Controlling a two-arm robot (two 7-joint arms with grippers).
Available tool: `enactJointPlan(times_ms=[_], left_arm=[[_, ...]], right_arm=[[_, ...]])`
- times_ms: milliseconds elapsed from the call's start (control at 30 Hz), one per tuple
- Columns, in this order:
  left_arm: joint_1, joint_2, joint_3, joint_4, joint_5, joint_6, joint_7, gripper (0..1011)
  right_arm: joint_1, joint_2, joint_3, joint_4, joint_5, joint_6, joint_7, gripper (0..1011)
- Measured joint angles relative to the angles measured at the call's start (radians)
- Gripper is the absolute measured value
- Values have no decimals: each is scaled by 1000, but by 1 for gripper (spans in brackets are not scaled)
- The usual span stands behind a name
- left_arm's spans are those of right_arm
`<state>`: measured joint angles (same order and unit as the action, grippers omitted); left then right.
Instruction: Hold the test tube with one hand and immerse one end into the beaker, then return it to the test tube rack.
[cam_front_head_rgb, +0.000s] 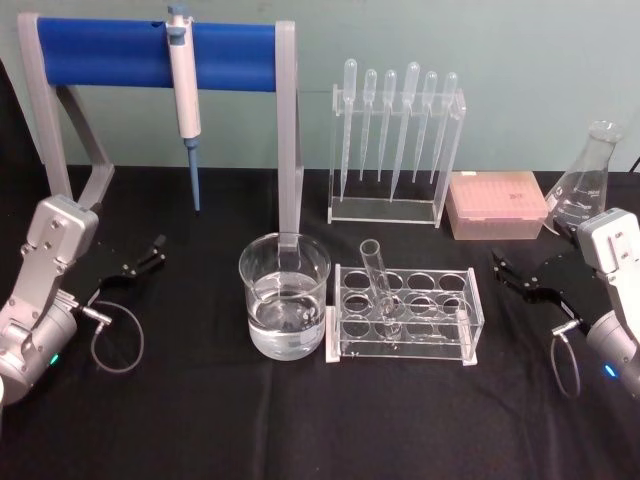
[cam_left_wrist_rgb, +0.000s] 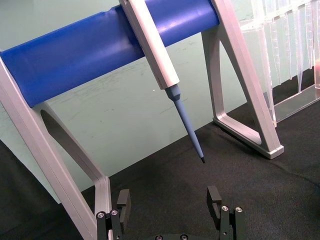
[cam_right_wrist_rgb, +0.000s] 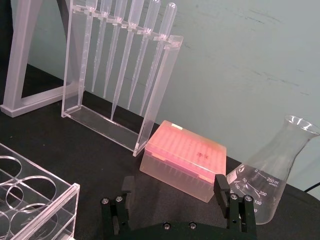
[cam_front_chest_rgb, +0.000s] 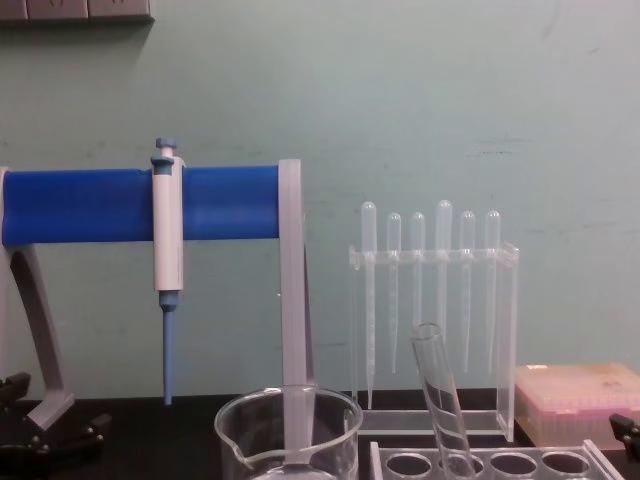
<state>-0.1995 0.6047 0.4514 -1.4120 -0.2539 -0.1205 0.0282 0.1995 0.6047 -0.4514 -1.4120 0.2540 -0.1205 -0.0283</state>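
The clear test tube rack (cam_front_head_rgb: 405, 312) sits near the middle of the black table (cam_front_head_rgb: 300, 420). The test tube (cam_front_head_rgb: 380, 285) stands in one of its holes, tilted, with its mouth leaning toward the beaker (cam_front_head_rgb: 284, 295). That beaker, partly filled with clear liquid, is just beside the rack on the robot's left. Well out from the rack on that side, the left gripper (cam_left_wrist_rgb: 169, 200) hangs low over the table with its fingers apart and nothing between them. The right gripper (cam_right_wrist_rgb: 174, 186) does the same on the rack's other side. Behind the rack stands a clear stand of plastic pipettes (cam_front_head_rgb: 395, 140), with a pink tip box (cam_front_head_rgb: 497, 205) and a flask (cam_front_head_rgb: 585, 185) to its right. Back and left of the rack, a micropipette (cam_front_head_rgb: 183, 90) hangs from a blue bar stand (cam_front_head_rgb: 110, 55).
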Motion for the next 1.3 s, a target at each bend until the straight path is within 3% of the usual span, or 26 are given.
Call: enactJointPlan(times_ms=[1100, 1300], left_arm=[[0, 0, 0, 0, 0, 0, 0, 1000], [0, 0, 0, 0, 0, 0, 0, 1000]], right_arm=[[0, 0, 0, 0, 0, 0, 0, 1003], [-61, 44, 29, -78, -26, 23, -16, 1003]])
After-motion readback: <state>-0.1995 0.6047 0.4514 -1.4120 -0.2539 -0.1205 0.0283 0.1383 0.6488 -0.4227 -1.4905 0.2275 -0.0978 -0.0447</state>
